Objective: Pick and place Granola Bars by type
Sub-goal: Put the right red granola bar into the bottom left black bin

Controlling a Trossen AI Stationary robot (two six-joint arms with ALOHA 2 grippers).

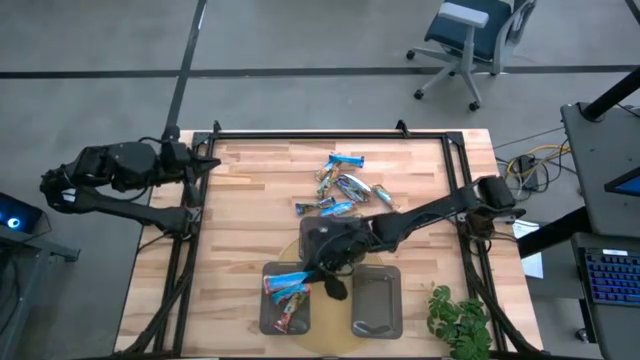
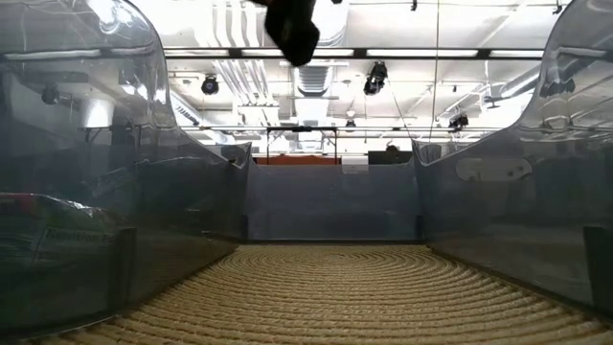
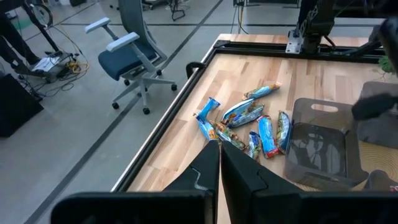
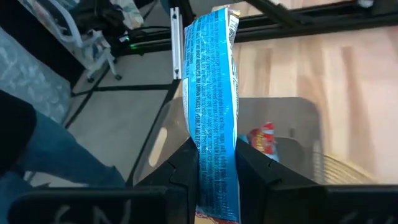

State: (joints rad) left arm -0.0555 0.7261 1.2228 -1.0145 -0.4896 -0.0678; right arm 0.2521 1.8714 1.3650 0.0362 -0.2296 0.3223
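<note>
Several granola bars, mostly blue (image 1: 342, 185), lie loose in a heap on the far middle of the wooden table, also seen in the left wrist view (image 3: 249, 121). A few more (image 1: 287, 298) lie in the near left grey tray (image 1: 266, 320). My right gripper (image 1: 328, 283) hovers between the two near trays, shut on a blue bar (image 4: 211, 93). It shows as a dark shape (image 2: 293, 29) at the top of the low view. My left gripper (image 3: 219, 158) is shut and empty, parked at the table's far left edge (image 1: 195, 165). My right gripper pinches a blue granola bar between its two fingers (image 4: 249, 165), across the bar near one end (image 4: 216, 155). The rest of the wrapper sticks out past the fingertips, lifted clear above a tray that holds a red-marked bar (image 4: 263, 138).
An empty grey tray (image 1: 376, 300) sits at near right on a round woven mat (image 1: 330, 345), and a third tray (image 1: 312, 235) lies under the right arm. A potted plant (image 1: 460, 320) stands at the near right corner. A black frame (image 1: 330, 133) rims the table.
</note>
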